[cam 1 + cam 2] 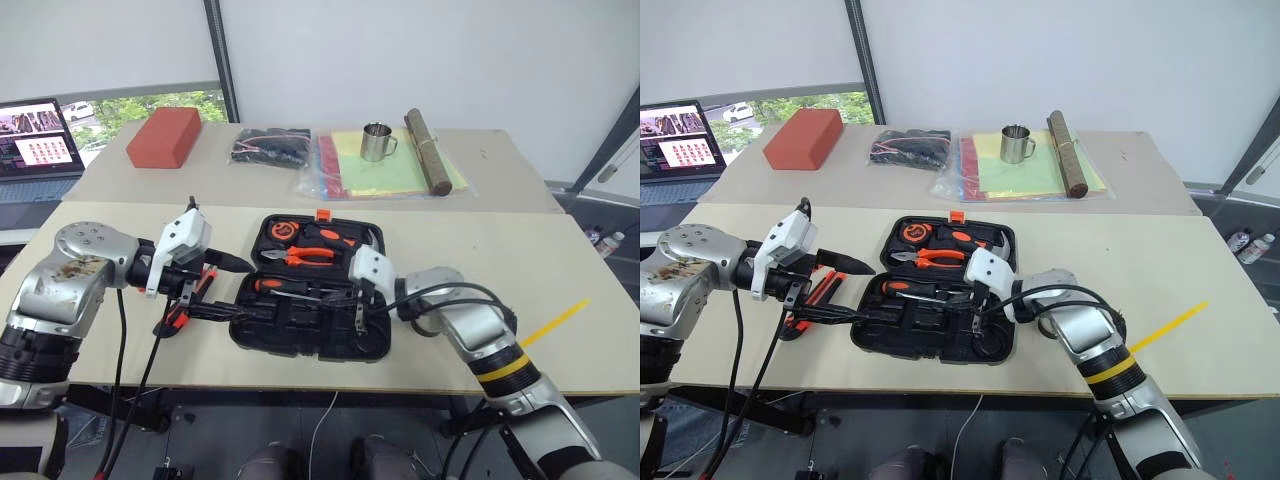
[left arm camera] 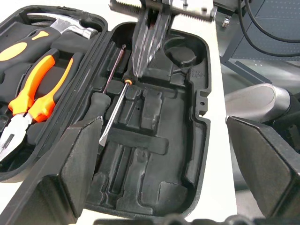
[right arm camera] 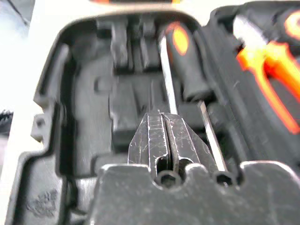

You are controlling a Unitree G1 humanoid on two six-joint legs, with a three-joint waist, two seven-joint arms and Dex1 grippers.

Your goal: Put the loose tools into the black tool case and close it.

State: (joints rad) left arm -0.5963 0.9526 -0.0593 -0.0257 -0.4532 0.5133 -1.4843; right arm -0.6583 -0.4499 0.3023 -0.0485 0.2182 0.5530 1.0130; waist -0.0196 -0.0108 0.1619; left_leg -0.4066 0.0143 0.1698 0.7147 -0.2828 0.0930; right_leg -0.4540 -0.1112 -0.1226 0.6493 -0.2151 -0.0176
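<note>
Black tool case (image 1: 312,340) lay open flat at the centre of the frame, near the front edge of the table (image 1: 560,300), orange latch at its far rim. Upper half held the orange-handled pliers (image 1: 305,256), a hammer (image 2: 70,29) and a round orange-black thing, too small to name. Lower half, mostly bare moulded slots, held two screwdrivers (image 2: 115,108) side by side along the hinge edge, one with an orange-black handle (image 3: 183,61).

Right gripper (image 1: 357,313) hung over the lower half from the right side, fingers (image 3: 165,140) pressed flat together, nothing visibly held, tips just above the screwdriver shafts. Left gripper (image 1: 222,285) sat at the case's left edge, spread wide, one finger (image 1: 230,263) above and one lower along the case rim, holding nothing. Slim red-orange tool (image 1: 190,300) lay on the table just under it, left of the case; couldn't tell exactly which tool.

Further back, upper part of the frame: red block (image 1: 165,136), black bundle (image 1: 271,147), steel mug (image 1: 377,141) on coloured sheets (image 1: 390,175), brown roll (image 1: 427,150). Laptop (image 1: 35,140) at the far left.
</note>
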